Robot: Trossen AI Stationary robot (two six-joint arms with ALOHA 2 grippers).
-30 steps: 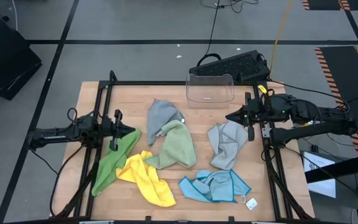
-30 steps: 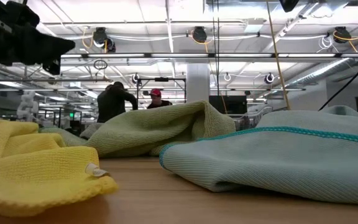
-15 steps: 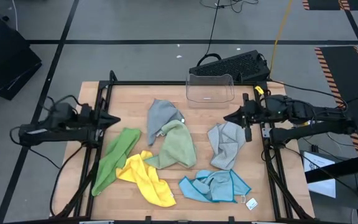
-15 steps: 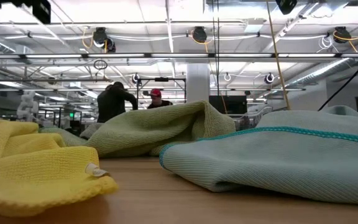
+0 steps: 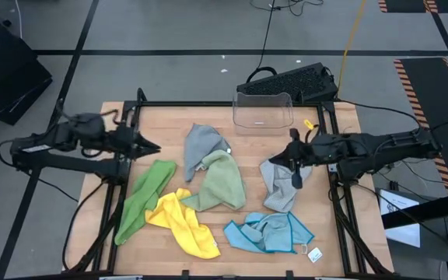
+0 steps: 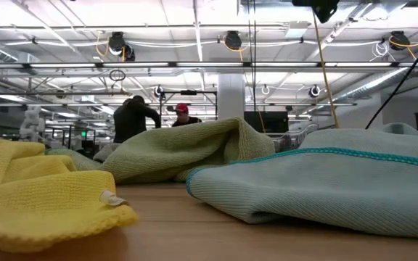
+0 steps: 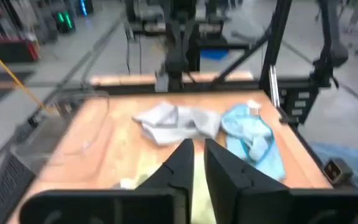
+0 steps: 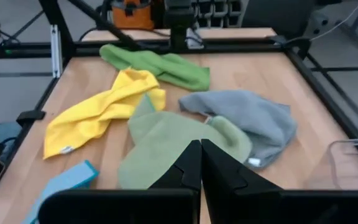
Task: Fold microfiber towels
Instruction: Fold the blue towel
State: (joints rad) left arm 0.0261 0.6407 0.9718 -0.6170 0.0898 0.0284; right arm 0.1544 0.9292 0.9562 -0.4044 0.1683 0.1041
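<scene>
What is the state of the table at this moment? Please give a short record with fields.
towels: six, all crumpled, none folded
left side: bright green towel, yellow towel
middle: grey towel, sage green towel
right side: second grey towel, light blue towel
bin: clear plastic bin, far edge
left pincer: slightly apart, empty
right pincer: shut, above second grey towel

Six crumpled towels (image 5: 222, 185), unfolded
</scene>
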